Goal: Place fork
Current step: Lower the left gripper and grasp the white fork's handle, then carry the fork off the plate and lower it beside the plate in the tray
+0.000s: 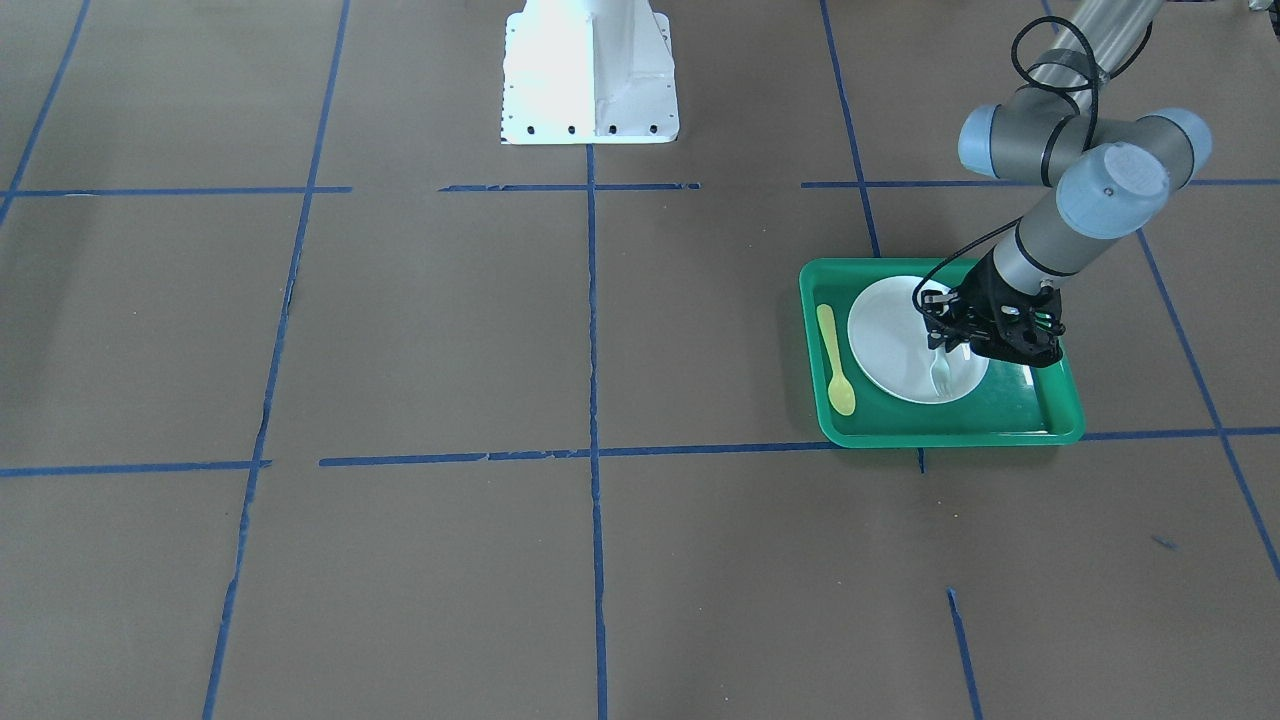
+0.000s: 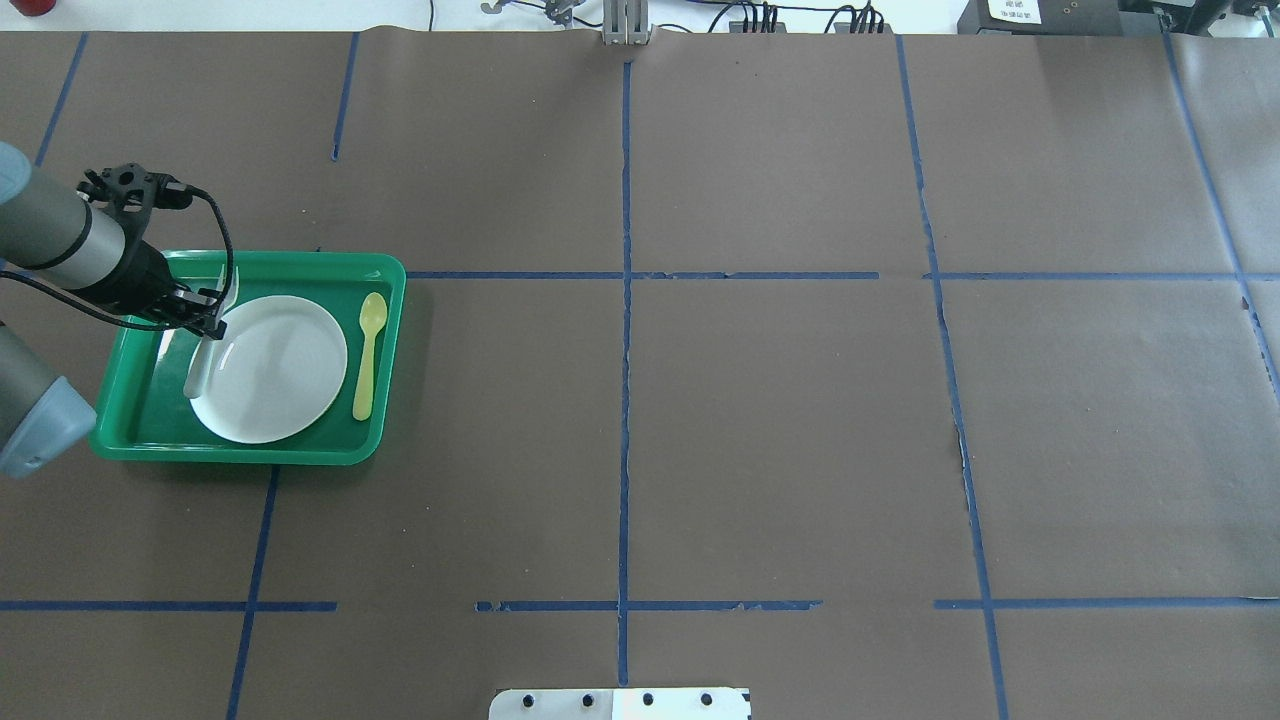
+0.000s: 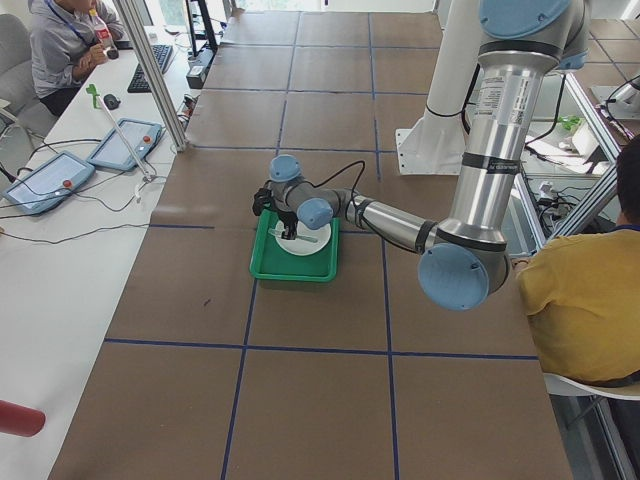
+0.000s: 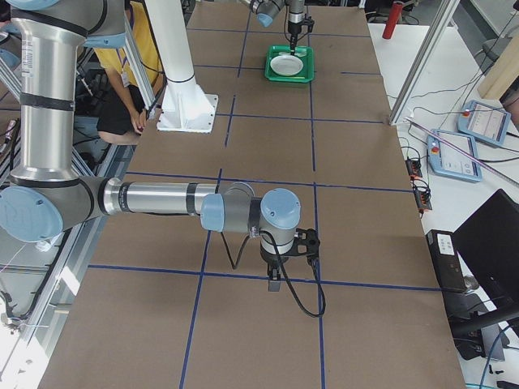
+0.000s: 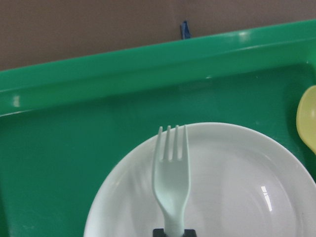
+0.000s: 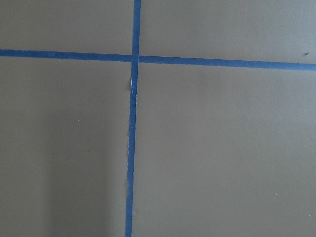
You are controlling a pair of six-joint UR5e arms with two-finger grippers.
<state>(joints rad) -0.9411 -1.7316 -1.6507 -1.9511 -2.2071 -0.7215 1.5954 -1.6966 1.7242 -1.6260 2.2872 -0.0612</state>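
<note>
Since the job ends with the fork laid down, we read the scene from the big things inward. The brown table (image 2: 700,450) carries a green tray (image 2: 130,440) at its 9 o'clock in the overhead view. A white plate (image 2: 290,370) sits inside the tray, and a yellow spoon (image 2: 368,350) lies on the tray floor at the plate's 3 o'clock.

The fork (image 5: 170,173) is gripped just below its head in the left claw (image 1: 948,340), which is pinched narrowly on it. It sits over the plate's 9 to 10 o'clock edge, tines toward 12 o'clock. We cannot tell whether it touches the plate.

We judge the fitting spot to be the green strip at the plate's 9 o'clock, mirroring the spoon. To do this well, we would:
- slide the fork sideways off the plate
- hold it level and parallel to the spoon
- lower it until it rests on the floor
- only then release, so the light plastic does not bounce onto the rim

The right claw (image 4: 274,285) hangs over the table well apart from the tray. It is wide open.
</note>
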